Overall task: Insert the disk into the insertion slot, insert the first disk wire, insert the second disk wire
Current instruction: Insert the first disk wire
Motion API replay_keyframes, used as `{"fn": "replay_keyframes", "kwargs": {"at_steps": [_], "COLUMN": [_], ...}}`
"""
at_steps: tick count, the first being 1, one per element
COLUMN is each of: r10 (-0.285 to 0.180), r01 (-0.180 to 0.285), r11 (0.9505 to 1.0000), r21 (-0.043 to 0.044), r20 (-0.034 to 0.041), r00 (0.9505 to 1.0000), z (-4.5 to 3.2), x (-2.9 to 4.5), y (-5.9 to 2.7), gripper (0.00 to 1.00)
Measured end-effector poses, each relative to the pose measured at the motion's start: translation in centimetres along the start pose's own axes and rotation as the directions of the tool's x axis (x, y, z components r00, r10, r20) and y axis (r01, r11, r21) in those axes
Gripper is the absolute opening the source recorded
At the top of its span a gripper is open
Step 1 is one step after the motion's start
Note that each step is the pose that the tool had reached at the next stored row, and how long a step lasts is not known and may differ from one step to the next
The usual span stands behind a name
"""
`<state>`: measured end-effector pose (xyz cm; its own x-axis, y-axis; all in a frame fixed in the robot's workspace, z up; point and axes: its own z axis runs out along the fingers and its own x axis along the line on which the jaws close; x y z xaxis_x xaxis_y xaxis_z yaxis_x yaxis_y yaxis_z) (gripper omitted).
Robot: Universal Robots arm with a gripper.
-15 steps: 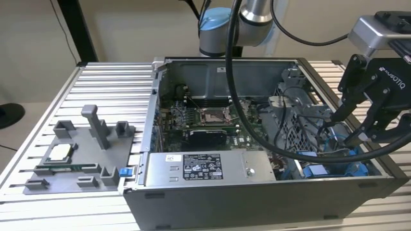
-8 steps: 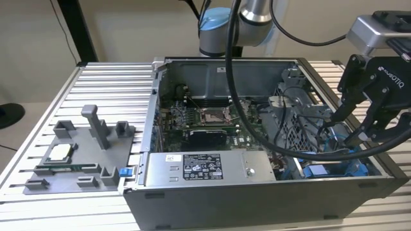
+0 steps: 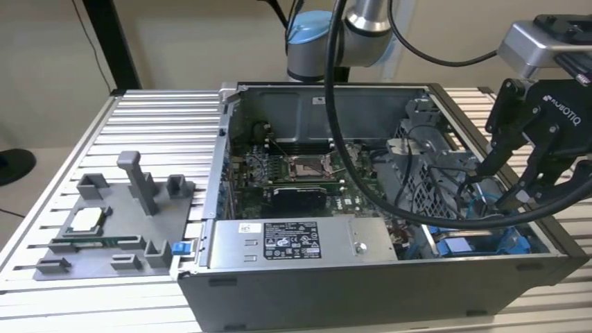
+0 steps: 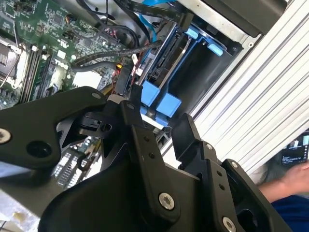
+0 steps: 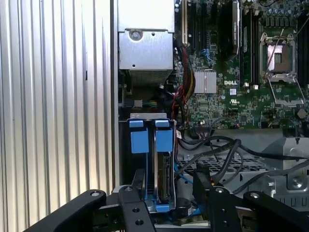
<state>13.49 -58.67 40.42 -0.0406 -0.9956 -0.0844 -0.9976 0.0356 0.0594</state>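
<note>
First wrist view tells it best from where I stand: the hand (image 5: 169, 186) hangs above the open computer case (image 3: 370, 291), fingers spread wide and pinching nothing. The disk stands on edge between its bright blue tabs (image 5: 147, 137), down in the insertion slot (image 3: 467, 244) at the corner of the case on the exterior view's right. I cannot tell whether it has gone fully home.

I'd judge the first step to be in hand, at or near its end: the disk is in the bay and the hand is free of it. A bundle of black cables (image 5: 215, 152) lies loose just beside the bay, and I can't make out any plug joined to the disk, so both wires look undone to me.

Any work on them would call for a fine, square pinch on a small plug, with little room between the bay wall, the tabs and the tangle of cable. A person's hand (image 4: 294, 176) shows beyond the slatted worktop (image 3: 138, 111), well clear of the case.
</note>
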Motion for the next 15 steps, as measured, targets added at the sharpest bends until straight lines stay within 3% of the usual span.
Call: {"fn": "replay_keyframes", "kwargs": {"at_steps": [5, 8, 10, 12, 15], "r10": [0.000, 0.000, 0.000, -0.001, -0.003], "r01": [0.000, 0.000, 0.000, 0.001, 0.004], "r11": [1.0000, 1.0000, 0.9999, 0.9998, 0.9990], "r21": [0.0000, 0.0028, 0.0104, 0.0214, 0.0453], "r20": [-0.0004, -0.0068, -0.0129, -0.0145, -0.0176], "r00": [1.0000, 1.0000, 0.9999, 0.9999, 0.9998], "z": [0.00, 0.04, 0.10, 0.16, 0.27], "x": [-0.07, -0.44, -0.97, -1.70, -2.43], "y": [0.00, 0.01, 0.04, 0.12, 0.36], "gripper": [1.00, 1.00, 1.00, 1.00, 1.00]}}
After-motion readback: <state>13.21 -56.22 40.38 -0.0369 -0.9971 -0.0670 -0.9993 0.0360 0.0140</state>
